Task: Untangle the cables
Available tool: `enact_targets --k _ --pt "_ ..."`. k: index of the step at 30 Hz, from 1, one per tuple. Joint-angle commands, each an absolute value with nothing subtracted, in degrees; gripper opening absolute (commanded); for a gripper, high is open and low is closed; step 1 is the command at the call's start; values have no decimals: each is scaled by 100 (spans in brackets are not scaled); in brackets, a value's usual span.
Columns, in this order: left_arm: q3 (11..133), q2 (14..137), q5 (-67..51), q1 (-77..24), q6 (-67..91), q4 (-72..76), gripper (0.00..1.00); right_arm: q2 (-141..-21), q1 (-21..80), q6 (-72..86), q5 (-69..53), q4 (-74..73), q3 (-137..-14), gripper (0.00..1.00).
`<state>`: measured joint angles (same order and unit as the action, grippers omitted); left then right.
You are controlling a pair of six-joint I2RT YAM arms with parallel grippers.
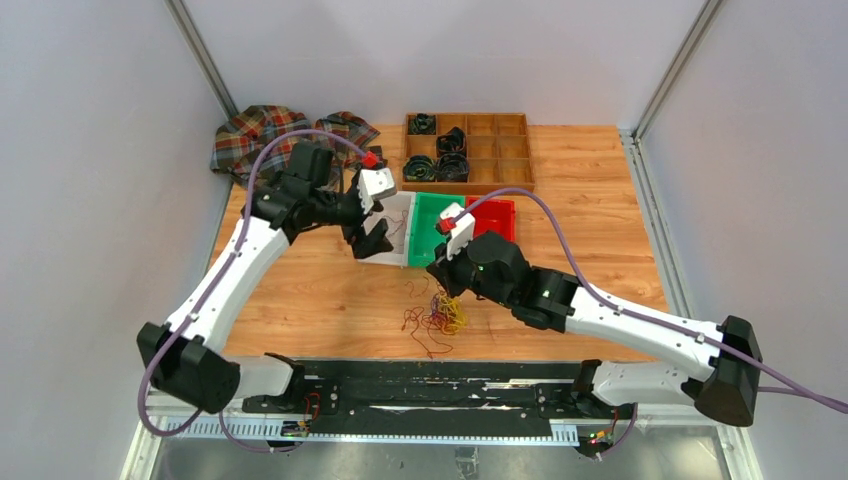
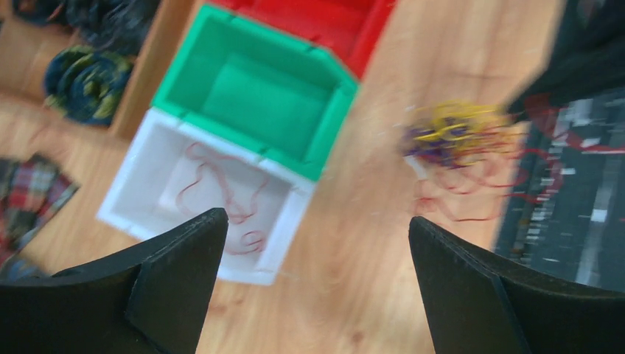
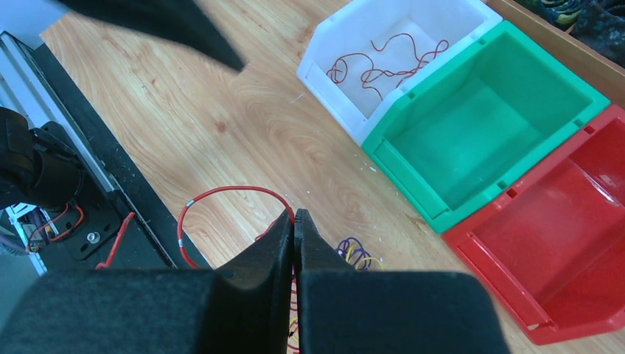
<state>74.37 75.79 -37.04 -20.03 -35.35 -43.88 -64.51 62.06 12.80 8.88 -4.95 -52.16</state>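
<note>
Our right gripper [image 3: 294, 215] is clenched on a thin red cable, above the thin red, yellow and purple wire cables [image 1: 440, 315] heaped on the wooden bench [image 1: 330, 300]. Our left gripper [image 2: 317, 225] hangs released above a white plastic bin [image 2: 129, 193] holding one loose red cable [image 3: 345, 71].

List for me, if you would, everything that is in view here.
table: one, wooden, under everything
white bin: one, left end of the bin row
green bin: one, middle of the row, empty
red bin: one, right end
tangled cables: one pile, red, purple and yellow, on the table nearer than the bins
loose cable: red, count unclear, in the white bin
wooden tray: one, brown, beyond the bins
black coiled bands: about four, in the tray's left compartments
plaid cloth: one, far left corner
left gripper: black fingers, open, over the white bin
right gripper: black fingers, shut on a red cable
</note>
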Motion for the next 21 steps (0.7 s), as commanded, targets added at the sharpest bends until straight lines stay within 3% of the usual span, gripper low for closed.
enact_targets --k 1,6,15,21 --pt "7368 7045 -5423 -2034 -3030 -4816 98 -6737 6100 1304 801 -424 -5577 1" --pt "7118 6643 -5578 -2275 -2698 -4830 98 -7244 6100 1292 1043 -566 -5964 1" --pt "6281 6203 -4860 -2584 -2646 -4409 99 -7911 6108 1536 1248 -608 -6490 1" --pt "5730 5815 -4388 -2588 -1641 -3050 77 -7946 6108 1664 921 -210 -6334 1"
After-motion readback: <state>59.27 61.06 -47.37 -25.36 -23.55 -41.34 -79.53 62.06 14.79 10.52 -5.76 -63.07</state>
